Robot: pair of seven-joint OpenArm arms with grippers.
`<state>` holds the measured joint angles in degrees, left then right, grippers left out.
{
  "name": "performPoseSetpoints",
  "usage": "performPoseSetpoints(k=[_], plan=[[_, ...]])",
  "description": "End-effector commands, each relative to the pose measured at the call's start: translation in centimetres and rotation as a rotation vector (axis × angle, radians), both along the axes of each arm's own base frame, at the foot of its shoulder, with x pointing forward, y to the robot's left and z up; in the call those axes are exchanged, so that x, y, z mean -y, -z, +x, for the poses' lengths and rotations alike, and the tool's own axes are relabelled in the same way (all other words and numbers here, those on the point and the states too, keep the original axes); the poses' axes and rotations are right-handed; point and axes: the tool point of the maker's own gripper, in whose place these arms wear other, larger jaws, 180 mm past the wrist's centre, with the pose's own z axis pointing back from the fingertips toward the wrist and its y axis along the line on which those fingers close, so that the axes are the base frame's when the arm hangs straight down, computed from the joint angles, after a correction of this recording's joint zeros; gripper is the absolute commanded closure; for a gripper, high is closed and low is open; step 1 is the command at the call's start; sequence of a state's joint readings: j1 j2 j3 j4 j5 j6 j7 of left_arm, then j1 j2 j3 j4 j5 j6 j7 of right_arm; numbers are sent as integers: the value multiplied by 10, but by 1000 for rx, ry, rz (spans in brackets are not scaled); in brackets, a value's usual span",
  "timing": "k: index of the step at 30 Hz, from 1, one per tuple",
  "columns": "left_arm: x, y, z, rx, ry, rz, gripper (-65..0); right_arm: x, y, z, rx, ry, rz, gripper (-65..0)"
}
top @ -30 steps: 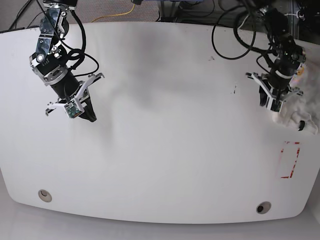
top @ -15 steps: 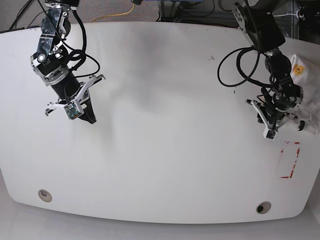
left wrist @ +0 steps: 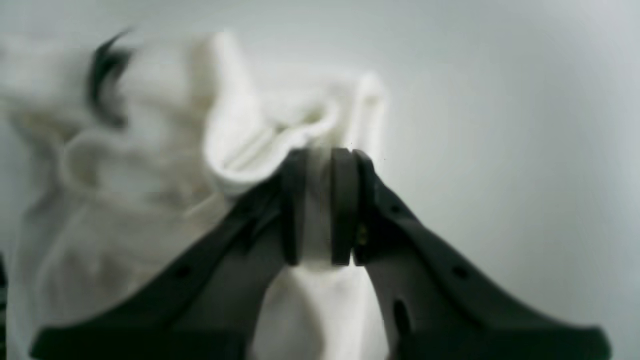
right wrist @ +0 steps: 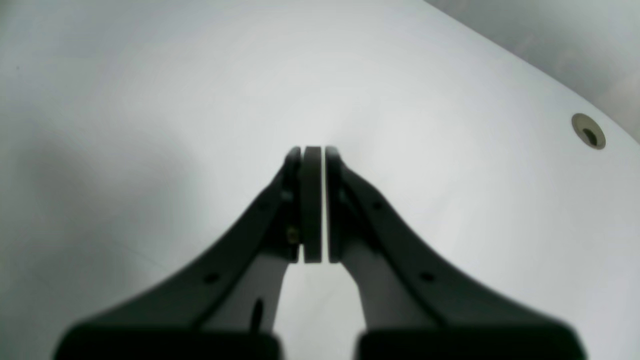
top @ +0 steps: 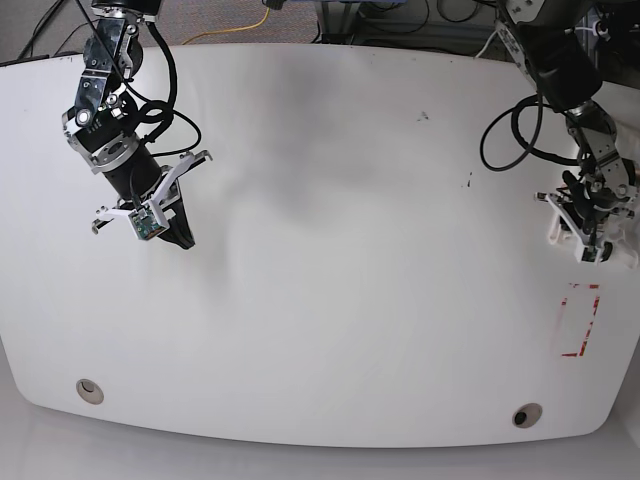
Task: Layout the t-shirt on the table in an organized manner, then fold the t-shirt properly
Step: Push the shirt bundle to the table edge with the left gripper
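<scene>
right gripper (top: pixel 178 232): pressed together on nothing, hanging over bare counter (top: pixel 330 260) | counter: white, smooth, roomy, likely slick under cloth | left gripper (left wrist: pixel 320 210): clamped on a fold of the t-shirt (left wrist: pixel 150 200), bunched at the counter's far right edge | t-shirt: looks soft, light, floppy; best taken by hem or shoulders

Right end effector (right wrist: pixel 314 205) closed above table (right wrist: pixel 150 100), grommet hole (right wrist: pixel 588 131) nearby

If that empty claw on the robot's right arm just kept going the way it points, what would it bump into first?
Probably just the bare table. The right gripper is shut, holds nothing, and points down at plain white tabletop; nothing shows in its path, though how far above it hangs is unclear.
</scene>
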<state>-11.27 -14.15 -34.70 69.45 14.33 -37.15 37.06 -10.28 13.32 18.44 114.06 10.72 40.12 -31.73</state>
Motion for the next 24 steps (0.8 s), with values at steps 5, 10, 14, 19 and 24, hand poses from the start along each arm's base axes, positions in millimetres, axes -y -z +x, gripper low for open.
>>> performPoseSetpoints(k=[5, 10, 14, 19, 24], plan=[[-37, -8, -7, 35, -37, 25, -75, -2, -17, 4, 57, -11, 15, -8], [-47, 4, -23, 27, -61, 8, -75, -2, -17, 4, 58, -12, 14, -8], [-41, 1, -26, 25, -14, 12, -75, -2, -17, 3, 57, -12, 14, -8], [-20, -15, -12, 97, 10, 21, -75, -3, -14, 0, 47, -12, 14, -8], [1, -52, 5, 203, 42, 69, -75, -6, -12, -1, 44, -13, 27, -8]])
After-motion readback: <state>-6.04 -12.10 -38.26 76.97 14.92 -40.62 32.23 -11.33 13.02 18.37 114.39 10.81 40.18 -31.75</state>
